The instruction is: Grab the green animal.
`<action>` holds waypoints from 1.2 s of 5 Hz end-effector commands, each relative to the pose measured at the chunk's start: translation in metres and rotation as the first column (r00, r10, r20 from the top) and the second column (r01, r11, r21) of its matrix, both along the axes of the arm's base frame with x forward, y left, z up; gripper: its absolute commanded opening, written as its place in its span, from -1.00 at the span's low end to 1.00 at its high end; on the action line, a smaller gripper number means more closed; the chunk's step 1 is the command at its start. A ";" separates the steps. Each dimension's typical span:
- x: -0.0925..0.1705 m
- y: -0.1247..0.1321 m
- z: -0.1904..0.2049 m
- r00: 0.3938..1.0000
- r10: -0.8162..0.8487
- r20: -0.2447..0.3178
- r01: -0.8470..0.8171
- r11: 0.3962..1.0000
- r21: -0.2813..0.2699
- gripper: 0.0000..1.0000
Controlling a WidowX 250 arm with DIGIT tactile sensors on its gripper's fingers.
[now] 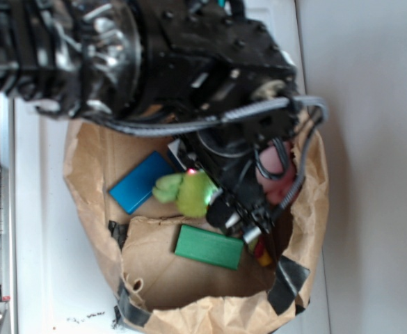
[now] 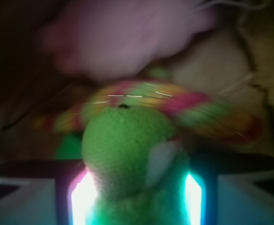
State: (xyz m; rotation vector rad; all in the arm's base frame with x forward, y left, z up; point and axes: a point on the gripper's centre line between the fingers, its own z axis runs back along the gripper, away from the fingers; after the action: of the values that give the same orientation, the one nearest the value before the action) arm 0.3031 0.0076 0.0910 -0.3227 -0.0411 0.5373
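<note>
Contents of a brown paper bag lying opened out on a white bench, seen from above.

Green animal: fuzzy lime plush, at the middle of the bag, its right side tucked under the black arm. In the wrist view the green animal fills the lower centre, sitting between the two glowing inner faces of the gripper. The gripper stands narrow around the toy; whether it presses on it cannot be told.

Blue block: flat, tilted, just left of the toy, close to touching its pale lobe.

Green block: flat rectangle, on a folded flap of the bag, just below the toy.

Pink plush: right of the arm, partly hidden by cables; in the wrist view it is a blurred pink mass beyond the green animal.

Multicoloured item: pink, green and yellow, blurred, lying between the green animal and the pink plush.

Small red and yellow piece: right of the green block, mostly hidden.
</note>
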 end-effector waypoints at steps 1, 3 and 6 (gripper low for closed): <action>-0.004 0.022 0.051 0.994 0.006 0.108 -0.012 0.998 0.063 -1.00; -0.016 0.026 0.072 0.973 -0.107 0.205 0.065 0.978 0.199 -1.00; -0.033 0.030 0.102 0.919 -0.282 0.274 0.184 0.924 0.334 -1.00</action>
State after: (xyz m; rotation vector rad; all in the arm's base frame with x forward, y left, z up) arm 0.2749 0.0290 0.1802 -0.1253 -0.3374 0.2302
